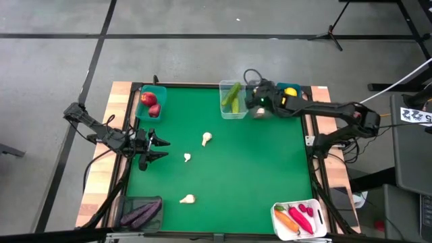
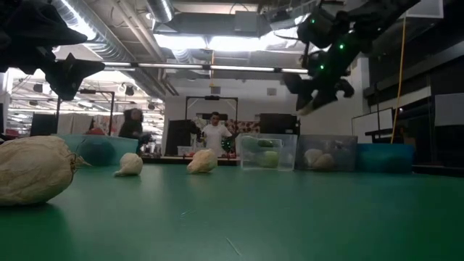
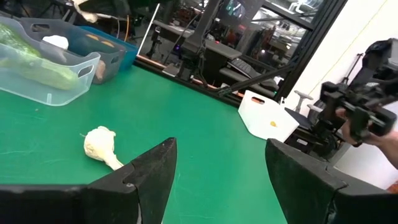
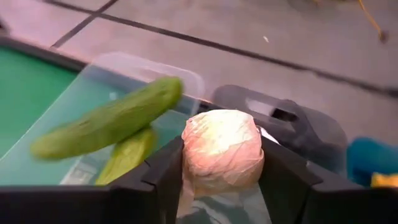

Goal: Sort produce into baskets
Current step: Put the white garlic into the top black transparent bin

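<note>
Currently the right gripper (image 4: 221,163) holds a garlic bulb (image 4: 222,148) above the dark grey basket (image 4: 298,127) at the table's far edge; next, lower and release. Left gripper (image 3: 217,180) waits open, empty.

Counting around the green table (image 1: 229,175): three loose garlic bulbs (image 1: 206,139) on it, a fourth garlic bulb (image 4: 222,149) in the right gripper (image 4: 222,168), two cucumbers (image 1: 231,96) in the clear bin (image 1: 233,115) at its far edge, two apples (image 1: 148,100) in the teal bin (image 1: 159,91).
</note>
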Available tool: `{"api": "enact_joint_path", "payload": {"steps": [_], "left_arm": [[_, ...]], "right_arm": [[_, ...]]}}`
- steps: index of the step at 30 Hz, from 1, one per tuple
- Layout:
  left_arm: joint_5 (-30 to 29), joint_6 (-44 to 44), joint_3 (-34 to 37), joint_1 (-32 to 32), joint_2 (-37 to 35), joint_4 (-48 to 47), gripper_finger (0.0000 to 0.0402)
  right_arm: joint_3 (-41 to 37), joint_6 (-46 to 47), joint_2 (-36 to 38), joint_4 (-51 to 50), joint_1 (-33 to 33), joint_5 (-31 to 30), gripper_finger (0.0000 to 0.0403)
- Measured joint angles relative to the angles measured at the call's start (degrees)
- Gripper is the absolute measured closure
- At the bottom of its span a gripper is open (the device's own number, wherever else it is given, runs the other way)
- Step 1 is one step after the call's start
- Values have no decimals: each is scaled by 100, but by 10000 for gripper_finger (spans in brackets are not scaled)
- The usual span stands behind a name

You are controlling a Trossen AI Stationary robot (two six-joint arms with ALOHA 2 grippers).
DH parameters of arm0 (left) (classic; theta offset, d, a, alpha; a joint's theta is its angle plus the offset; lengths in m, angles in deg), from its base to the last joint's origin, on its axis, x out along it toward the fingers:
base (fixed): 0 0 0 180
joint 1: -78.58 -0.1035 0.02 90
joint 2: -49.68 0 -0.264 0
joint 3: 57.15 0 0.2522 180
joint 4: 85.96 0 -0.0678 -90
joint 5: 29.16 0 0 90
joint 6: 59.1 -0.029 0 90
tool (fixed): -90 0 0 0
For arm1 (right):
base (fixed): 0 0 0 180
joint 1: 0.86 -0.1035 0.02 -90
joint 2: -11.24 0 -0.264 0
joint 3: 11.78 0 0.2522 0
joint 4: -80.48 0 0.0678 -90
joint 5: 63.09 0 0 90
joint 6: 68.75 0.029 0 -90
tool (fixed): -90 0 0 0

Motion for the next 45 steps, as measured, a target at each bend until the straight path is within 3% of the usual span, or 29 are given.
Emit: {"api": "enact_joint_path", "payload": {"steps": [10,26,37,41,45], "left_arm": [[0,-2,0,-2,0,0,161],[-9,2,0,-2,0,0,161],[-13,22,0,-2,0,0,161],[-15,44,0,-1,0,0,161],[-17,44,0,0,0,0,161]], "right_arm": [[-9,480,2,-210,611,222,223],[-11,-15,2,-616,606,316,222],[-11,-135,2,-606,606,333,105],[-9,-133,2,-558,606,464,92],[-7,-134,2,-213,604,1288,97]]}}
